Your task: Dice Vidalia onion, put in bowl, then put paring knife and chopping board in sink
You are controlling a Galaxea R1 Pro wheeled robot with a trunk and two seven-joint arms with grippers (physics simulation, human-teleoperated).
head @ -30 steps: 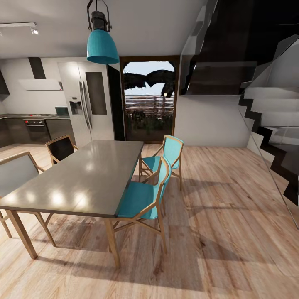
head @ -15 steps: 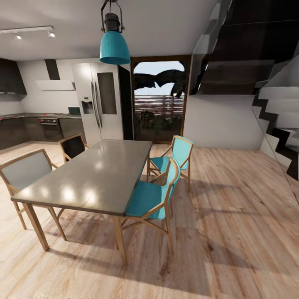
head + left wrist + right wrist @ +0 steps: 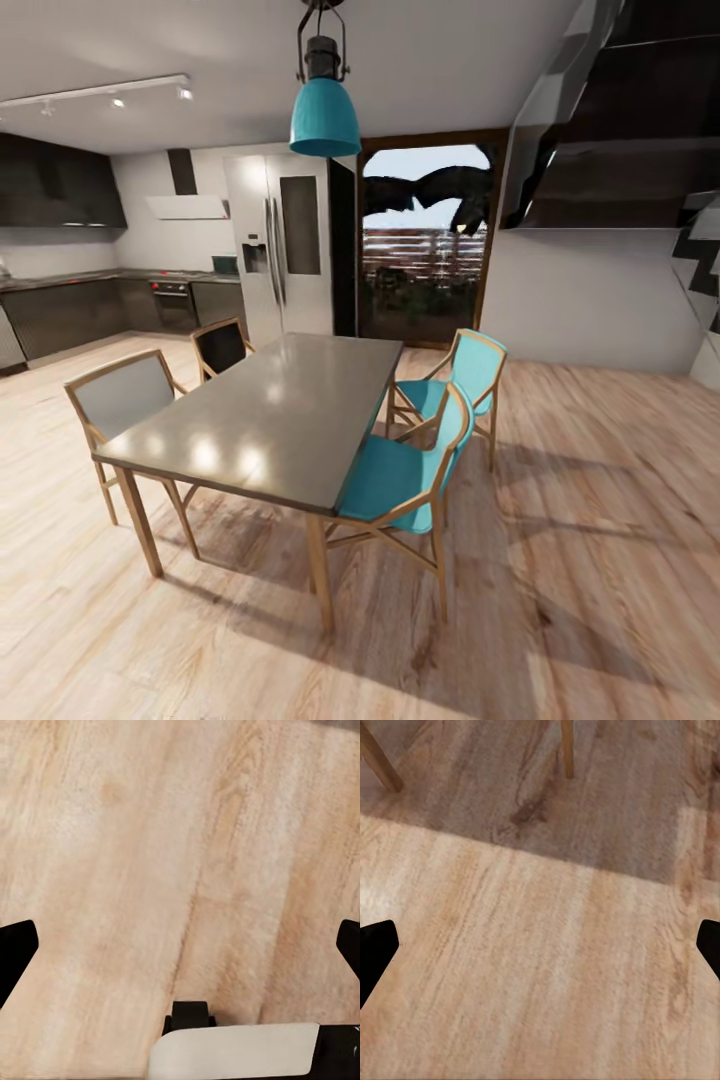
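While the robot faces a dining area, the countertop [image 3: 70, 280] lies far off at the head view's left.

A grey dining table [image 3: 270, 420] stands on the wooden floor [image 3: 580, 560], with two teal chairs [image 3: 410, 480] on one side and a pale chair and a black one on the other, under a teal pendant lamp [image 3: 325, 115]. Beyond are a steel fridge [image 3: 280, 250] and an oven [image 3: 172, 303] set in the dark cabinets below the countertop. Both wrist views look down on bare floor: the left gripper [image 3: 180, 952] and the right gripper [image 3: 540, 952] each have their dark fingertips [image 3: 15, 949] spread wide apart, holding nothing, well away from the countertop.
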